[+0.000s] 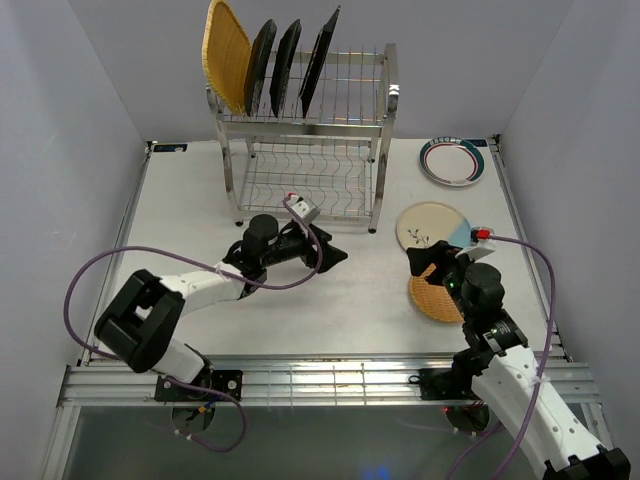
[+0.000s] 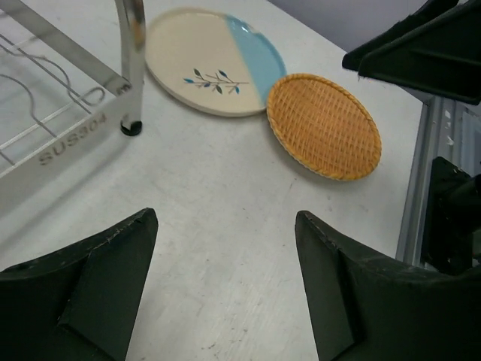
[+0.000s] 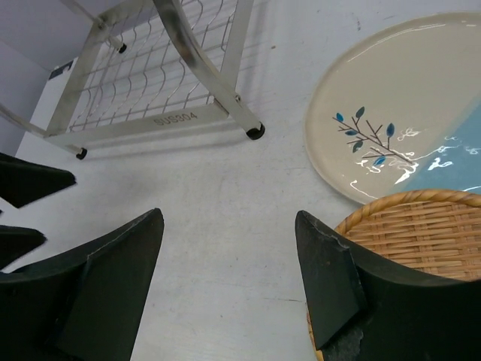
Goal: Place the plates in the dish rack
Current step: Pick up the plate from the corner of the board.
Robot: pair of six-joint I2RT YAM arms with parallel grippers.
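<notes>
Metal rail (image 1: 330,380) lines the near edge of the white desk (image 1: 190,210). The right hand (image 1: 428,263) is open over the rim of a woven plate (image 1: 432,300), just beside the cream-blue plate (image 1: 428,228). The left hand (image 1: 335,257) gapes empty above bare mid-desk. Further back, the dish rack (image 1: 300,170) holds another woven plate (image 1: 226,50) and three dark plates (image 1: 288,60) upright on its top tier. A teal-rimmed plate (image 1: 452,160) lies near the right wall (image 1: 590,120)

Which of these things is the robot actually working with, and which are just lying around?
Job: dish rack; four racked plates; woven plate; cream-blue plate; teal-rimmed plate.
Just there: purple cables; small dark tag, far left.
</notes>
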